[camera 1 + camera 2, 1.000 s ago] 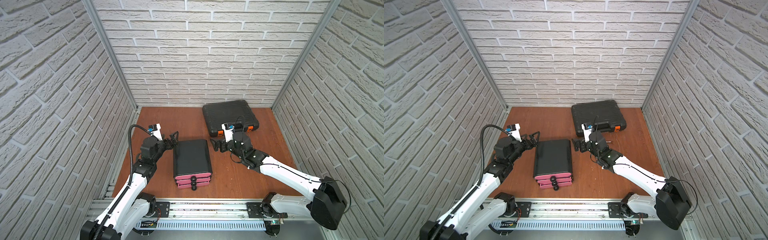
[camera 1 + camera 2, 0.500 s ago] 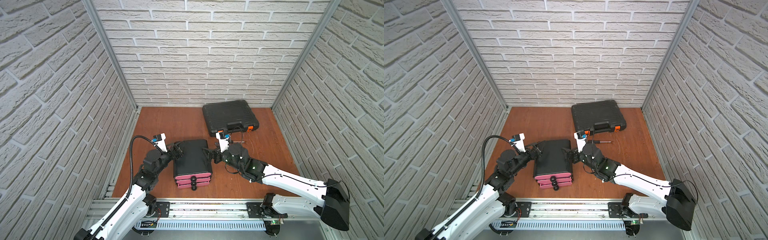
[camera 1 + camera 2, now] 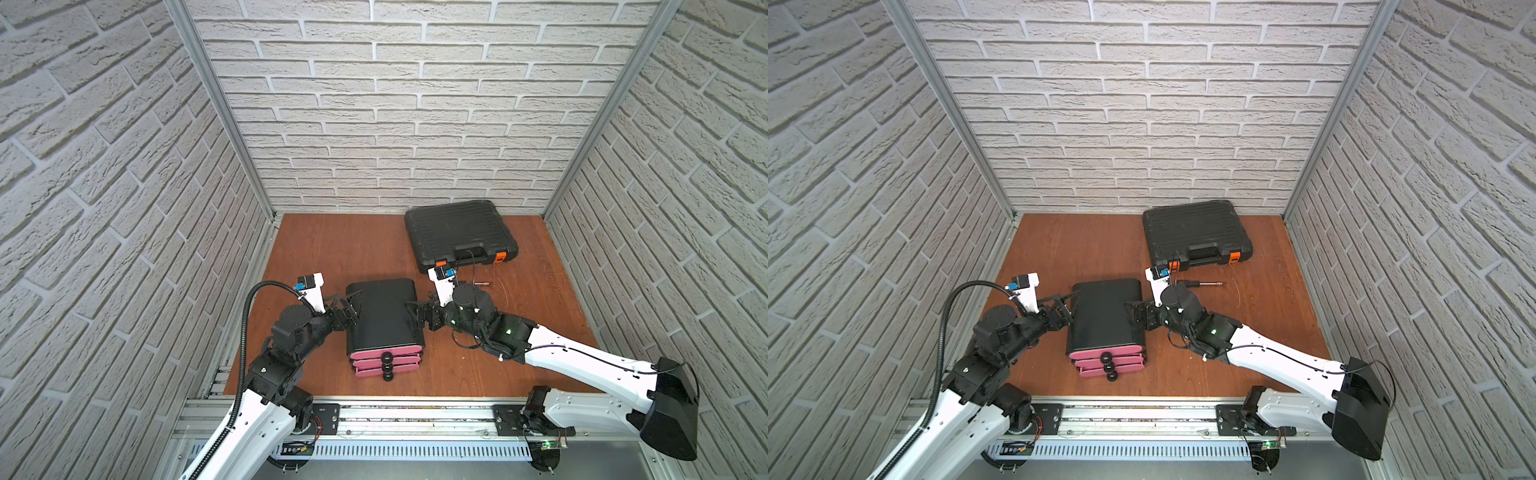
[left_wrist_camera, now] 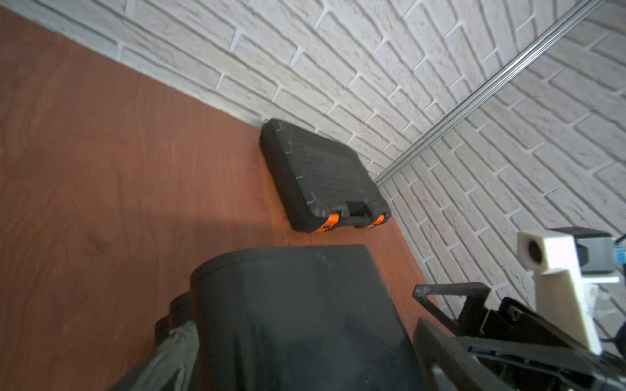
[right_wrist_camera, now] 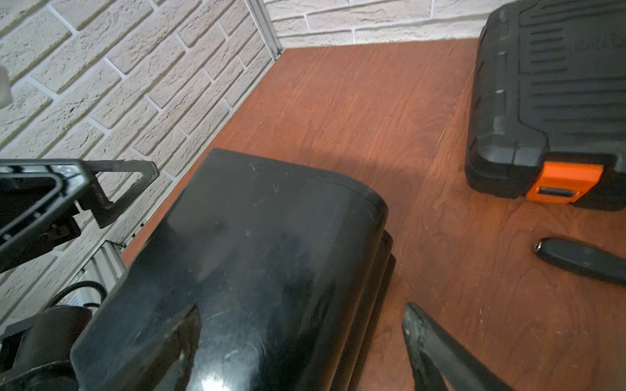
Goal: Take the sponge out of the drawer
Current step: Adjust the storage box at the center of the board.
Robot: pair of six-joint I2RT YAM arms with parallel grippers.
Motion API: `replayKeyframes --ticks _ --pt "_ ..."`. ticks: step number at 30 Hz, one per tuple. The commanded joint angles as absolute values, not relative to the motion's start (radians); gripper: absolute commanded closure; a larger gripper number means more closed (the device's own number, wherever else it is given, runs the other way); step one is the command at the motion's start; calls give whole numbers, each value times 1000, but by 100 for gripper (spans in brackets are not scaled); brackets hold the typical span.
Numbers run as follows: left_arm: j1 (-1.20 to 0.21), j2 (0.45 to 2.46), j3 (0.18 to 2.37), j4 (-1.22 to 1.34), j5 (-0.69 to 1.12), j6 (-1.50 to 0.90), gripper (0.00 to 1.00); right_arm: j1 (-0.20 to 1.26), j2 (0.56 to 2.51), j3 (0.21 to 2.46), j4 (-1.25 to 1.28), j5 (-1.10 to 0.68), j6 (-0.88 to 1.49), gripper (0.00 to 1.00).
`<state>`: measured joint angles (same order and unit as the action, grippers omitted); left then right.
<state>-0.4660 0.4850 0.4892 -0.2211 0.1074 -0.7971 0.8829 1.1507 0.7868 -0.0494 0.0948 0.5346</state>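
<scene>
The drawer unit (image 3: 382, 316) (image 3: 1104, 316) is a black box with three pink drawer fronts (image 3: 386, 361) and black knobs, all pushed in. The sponge is hidden. My left gripper (image 3: 347, 309) (image 3: 1065, 311) is open against the unit's left side. My right gripper (image 3: 415, 316) (image 3: 1133, 318) is open against its right side. In the left wrist view the unit (image 4: 288, 304) fills the space between the spread fingers of the left gripper (image 4: 305, 348). In the right wrist view the right gripper (image 5: 301, 338) straddles the unit's right edge (image 5: 338, 270), with one finger (image 5: 423, 338) over the table.
A closed black tool case (image 3: 459, 232) (image 5: 548, 101) with orange latches lies at the back right. A screwdriver (image 3: 478, 284) (image 5: 582, 259) lies on the wooden table (image 3: 332, 249) in front of it. Brick walls enclose three sides; a metal rail (image 3: 395, 415) runs along the front.
Both arms have come forward, from the unit's back corners to its left and right sides. The drawers have not moved.
</scene>
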Motion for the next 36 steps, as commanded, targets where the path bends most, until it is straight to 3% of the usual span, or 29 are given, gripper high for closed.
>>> replayKeyframes --ticks 1,7,12,19,26,36 --pt "-467 479 497 -309 187 -823 2 885 1128 747 -25 31 558 9" --pt "-467 456 469 -312 271 -854 3 885 1211 757 25 -56 548 11" --pt "-468 489 433 -284 300 -879 8 884 1301 803 46 -130 528 19" --pt "-471 535 399 -277 263 -890 15 883 1373 856 32 -143 497 24" --pt "-471 601 386 -141 293 -916 21 866 1509 964 68 -222 460 34" --pt "-470 662 370 38 262 -934 24 803 1697 1137 102 -440 413 41"
